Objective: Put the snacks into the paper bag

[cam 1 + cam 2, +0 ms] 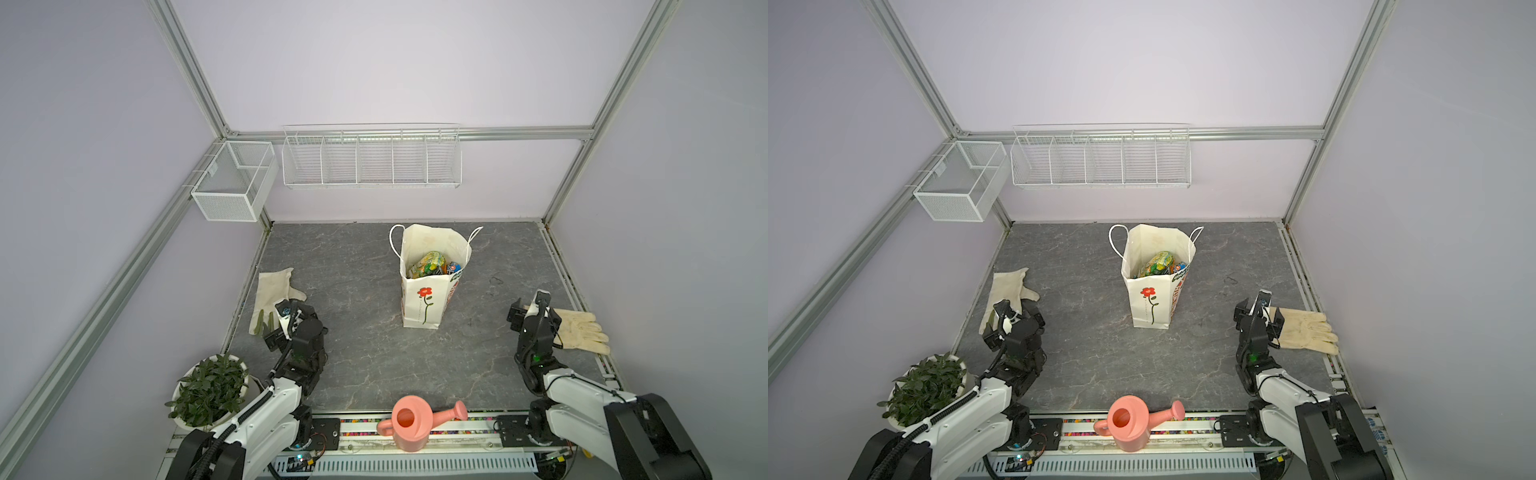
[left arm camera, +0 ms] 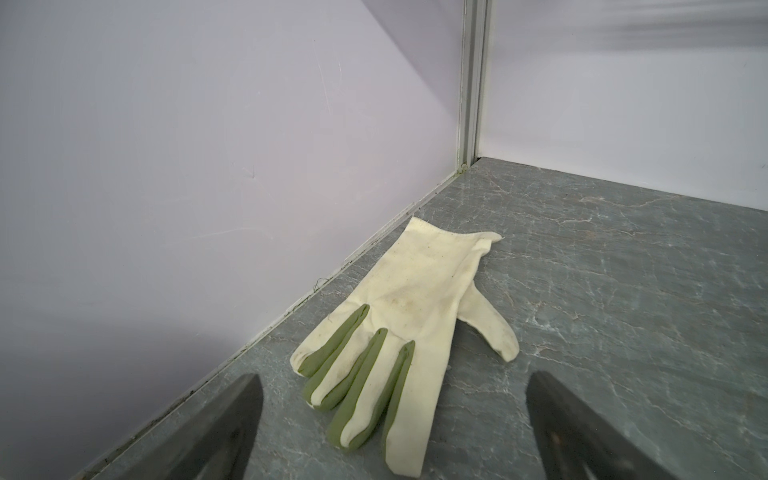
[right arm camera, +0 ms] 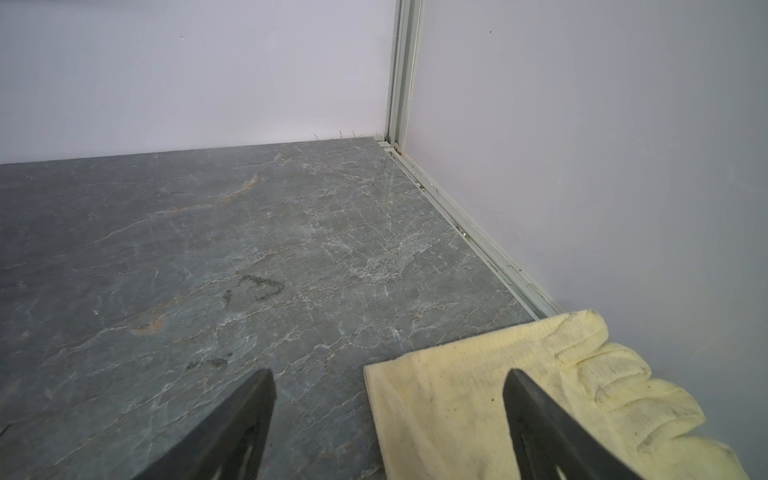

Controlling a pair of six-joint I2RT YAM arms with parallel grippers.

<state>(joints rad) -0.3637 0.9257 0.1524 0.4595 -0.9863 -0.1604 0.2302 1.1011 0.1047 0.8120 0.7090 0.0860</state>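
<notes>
Top views both show the paper bag (image 1: 419, 307) upright mid-bench (image 1: 353, 257), a bit toward the far side; snacks (image 1: 430, 264) sit inside it, green-yellow packet on top; left pincer (image 2: 393, 375) spread wide and empty over the green-fingered glove (image 2: 415, 291) by the left wall; right pincer (image 3: 390, 372) also gaping, empty, at the cream glove (image 3: 457, 407) cuff near the right wall.

Cream paper bag (image 1: 424, 303) upright mid-table, red flower front, glossy snacks (image 1: 430, 264) inside
</notes>
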